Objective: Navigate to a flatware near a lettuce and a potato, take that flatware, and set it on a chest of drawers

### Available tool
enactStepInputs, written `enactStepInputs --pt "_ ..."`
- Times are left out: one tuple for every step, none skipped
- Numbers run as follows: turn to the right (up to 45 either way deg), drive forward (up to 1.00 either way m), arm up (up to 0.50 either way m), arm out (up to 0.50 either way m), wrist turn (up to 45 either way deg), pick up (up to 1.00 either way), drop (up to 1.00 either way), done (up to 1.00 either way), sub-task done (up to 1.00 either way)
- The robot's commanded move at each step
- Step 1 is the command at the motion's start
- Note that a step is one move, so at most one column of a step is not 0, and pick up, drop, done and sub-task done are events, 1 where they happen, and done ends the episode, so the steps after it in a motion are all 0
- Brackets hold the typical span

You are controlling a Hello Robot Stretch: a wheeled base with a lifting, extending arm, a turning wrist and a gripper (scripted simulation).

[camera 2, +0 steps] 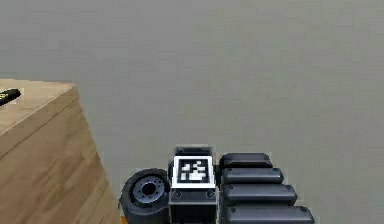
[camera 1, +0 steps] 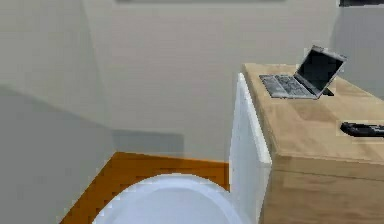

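A light wooden piece of furniture (camera 1: 320, 125) with a flat top stands at the forward view's right. Its corner appears again at the arm side view's left (camera 2: 40, 150). At the arm side view's bottom edge sit the arm's dark stacked segments (camera 2: 255, 185) and a white square with black marks (camera 2: 192, 170). Left of that square is the gripper's dark round body (camera 2: 148, 192). I cannot make out its far end, so I cannot tell whether it holds anything.
An open laptop (camera 1: 305, 75) and a small dark flat object (camera 1: 362, 129) lie on the wooden top. A white panel (camera 1: 248, 150) leans along its side. A white rounded object (camera 1: 175, 202) sits low in front, with an orange floor strip (camera 1: 110, 180) beyond it. Plain walls lie ahead.
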Motion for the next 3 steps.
enactStepInputs --pt "0.0 1.00 0.00 0.00 0.0 0.00 0.00 0.00 0.00" --pt "3.0 0.00 0.00 0.00 0.0 0.00 0.00 0.00 0.00" --pt "0.0 0.10 0.00 0.00 0.0 0.00 0.00 0.00 0.00"
